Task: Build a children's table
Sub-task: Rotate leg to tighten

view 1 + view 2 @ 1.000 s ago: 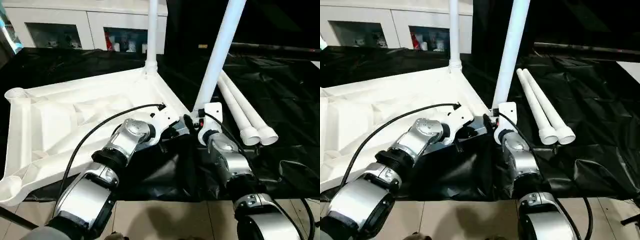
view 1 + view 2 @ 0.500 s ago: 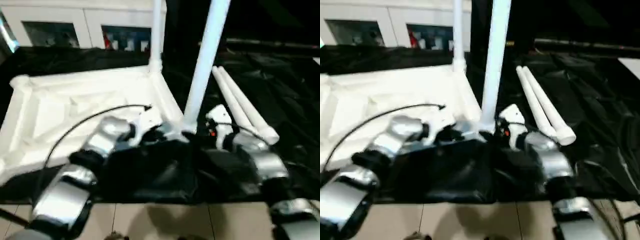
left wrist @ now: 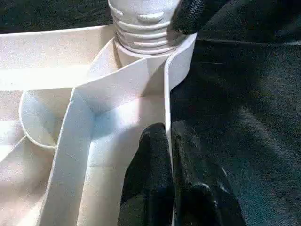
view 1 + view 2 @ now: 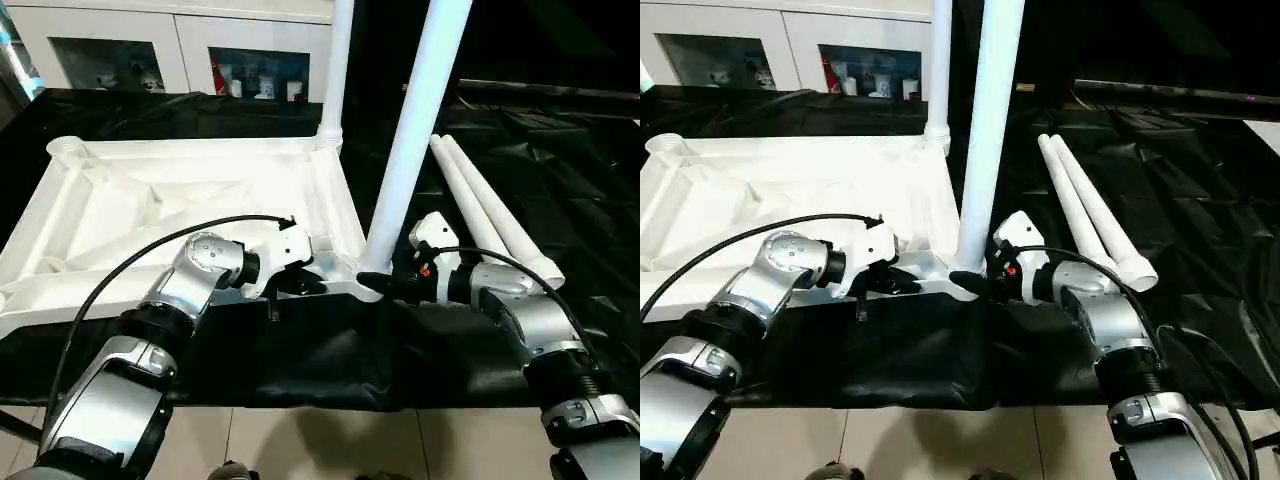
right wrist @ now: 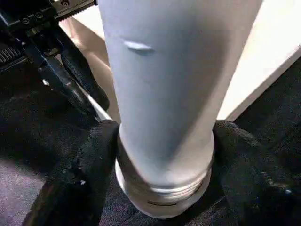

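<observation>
The white tabletop [image 4: 180,200] lies upside down on the black cloth, ribs up. One white leg [image 4: 335,70] stands upright in its far right corner socket. A second leg [image 4: 415,130] stands slightly tilted in the near right corner socket, its ribbed base [image 3: 141,23] seated there. My right gripper [image 4: 385,283] is shut on this leg just above the base, one finger [image 5: 94,174] on each side. My left gripper [image 3: 168,129] is shut on the tabletop's thin near rim wall, close to that corner. Two loose legs [image 4: 490,215] lie side by side to the right.
The black-draped work table [image 4: 300,350] ends just in front of my arms, with pale floor tiles [image 4: 320,440] below. White cabinets with glass doors [image 4: 130,50] stand behind the table. A black cable [image 4: 130,270] loops over my left forearm.
The tabletop has shifted. The held leg has swung from a stronger lean to nearly upright, and my right wrist has moved round to the right of its base. My left gripper stays on the rim.
</observation>
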